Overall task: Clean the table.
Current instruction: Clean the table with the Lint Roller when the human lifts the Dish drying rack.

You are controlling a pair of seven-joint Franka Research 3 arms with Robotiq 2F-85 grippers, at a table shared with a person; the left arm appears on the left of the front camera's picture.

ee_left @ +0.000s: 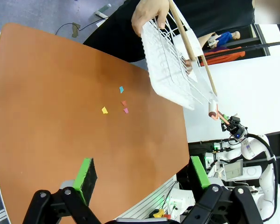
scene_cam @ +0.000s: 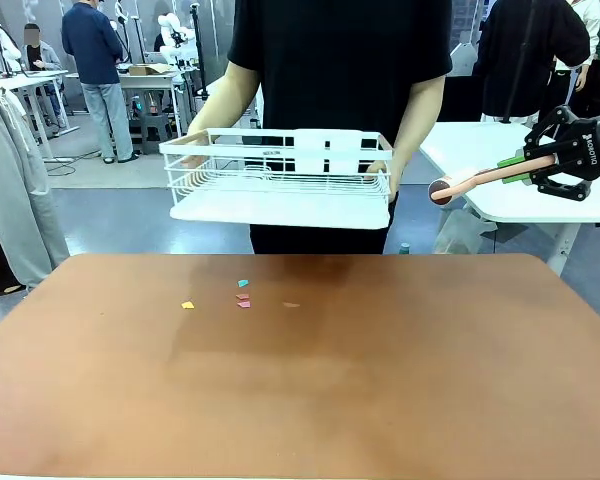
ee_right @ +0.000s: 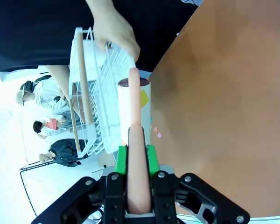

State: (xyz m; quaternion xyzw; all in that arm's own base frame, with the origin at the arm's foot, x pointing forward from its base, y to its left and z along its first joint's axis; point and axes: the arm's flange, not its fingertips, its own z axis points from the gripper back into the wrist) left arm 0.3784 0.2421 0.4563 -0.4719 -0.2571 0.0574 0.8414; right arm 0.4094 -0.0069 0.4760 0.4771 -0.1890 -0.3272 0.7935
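Right tool (scene_cam: 528,166) clamps a smooth pink-handled roller (scene_cam: 477,180); left tool (ee_left: 142,172) gapes. Ahead, a person (scene_cam: 340,60) holds a white wire basket (scene_cam: 280,207); paper scraps (scene_cam: 242,297) dot the bench (scene_cam: 380,380).

A: Can you read any print here?
B: You can make out one mark: small white lettering, seemingly ROBOTIQ, turned sideways on the black body of the right claw (scene_cam: 521,168), at the front view's right edge.
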